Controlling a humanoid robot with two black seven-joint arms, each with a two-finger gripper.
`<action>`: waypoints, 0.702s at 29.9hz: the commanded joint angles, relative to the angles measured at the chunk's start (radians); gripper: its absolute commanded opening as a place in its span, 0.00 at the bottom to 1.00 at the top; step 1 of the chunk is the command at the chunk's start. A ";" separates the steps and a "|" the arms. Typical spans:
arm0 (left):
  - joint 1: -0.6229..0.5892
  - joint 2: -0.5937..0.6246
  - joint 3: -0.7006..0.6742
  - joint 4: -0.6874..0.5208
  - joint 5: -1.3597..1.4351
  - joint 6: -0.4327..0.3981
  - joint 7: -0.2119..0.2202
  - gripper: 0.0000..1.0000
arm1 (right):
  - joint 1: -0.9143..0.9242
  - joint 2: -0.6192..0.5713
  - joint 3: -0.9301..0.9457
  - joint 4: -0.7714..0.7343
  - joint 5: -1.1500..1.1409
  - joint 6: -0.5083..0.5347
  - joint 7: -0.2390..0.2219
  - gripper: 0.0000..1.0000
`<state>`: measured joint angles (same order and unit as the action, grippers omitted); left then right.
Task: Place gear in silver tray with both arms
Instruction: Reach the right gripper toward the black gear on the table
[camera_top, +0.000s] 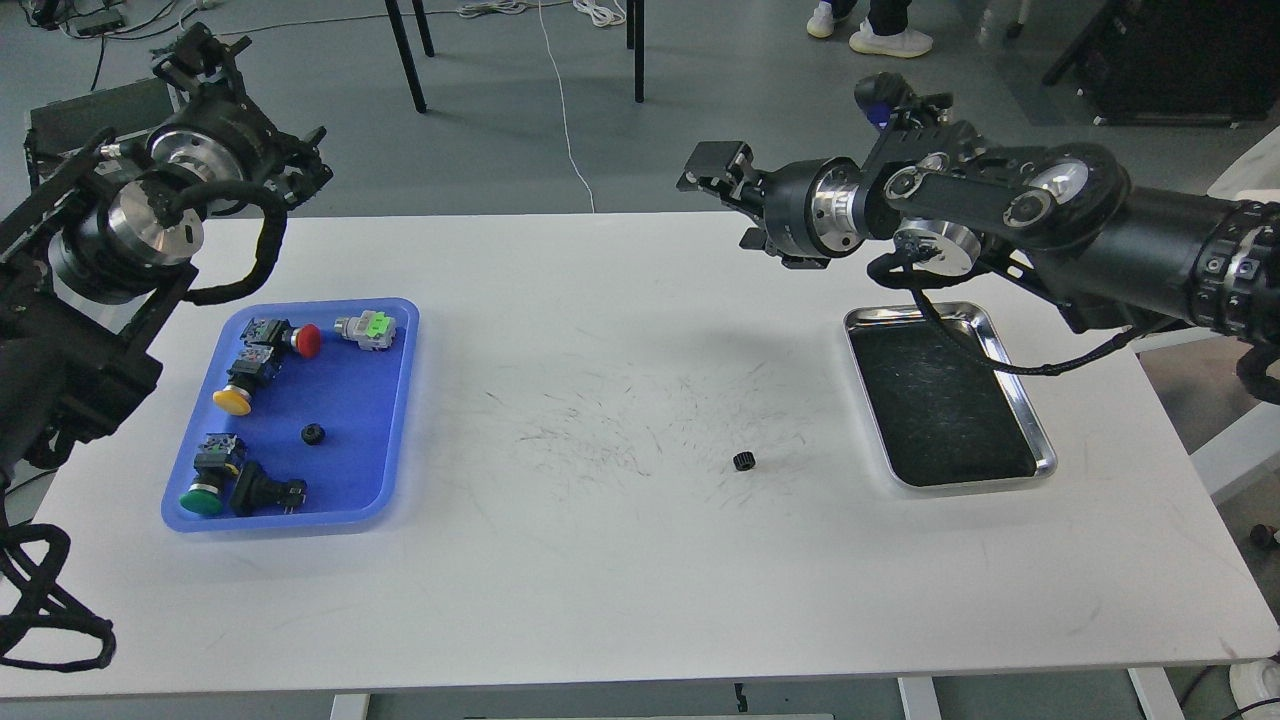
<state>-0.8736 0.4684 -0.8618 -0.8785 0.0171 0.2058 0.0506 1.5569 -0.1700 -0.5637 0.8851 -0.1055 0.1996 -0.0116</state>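
A small black gear lies on the white table, a little left of the silver tray, whose dark bottom holds nothing. A second small black gear lies in the blue tray at the left. My left gripper is raised above the table's far left corner, seen dark and end-on, empty as far as I can see. My right gripper is held high above the far edge of the table, pointing left, well above and behind the loose gear; its fingers are wide open.
The blue tray also holds several push-button switches: a red one, a yellow one, a green one, a grey-green part. Chair legs, cables and a person's feet are on the floor beyond the table.
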 joint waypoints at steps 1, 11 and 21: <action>0.019 0.004 0.000 -0.002 0.006 -0.023 -0.041 0.98 | 0.020 0.023 -0.057 0.089 -0.100 0.000 -0.001 0.99; 0.157 0.024 0.014 0.000 0.064 -0.297 -0.127 0.98 | 0.032 0.075 -0.163 0.158 -0.164 0.000 -0.001 0.99; 0.185 0.024 0.012 0.000 0.115 -0.339 -0.161 0.98 | 0.132 0.122 -0.333 0.291 -0.166 0.000 -0.001 0.99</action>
<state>-0.6895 0.4926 -0.8487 -0.8792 0.1308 -0.1323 -0.1064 1.6590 -0.0490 -0.8506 1.1313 -0.2691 0.1995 -0.0123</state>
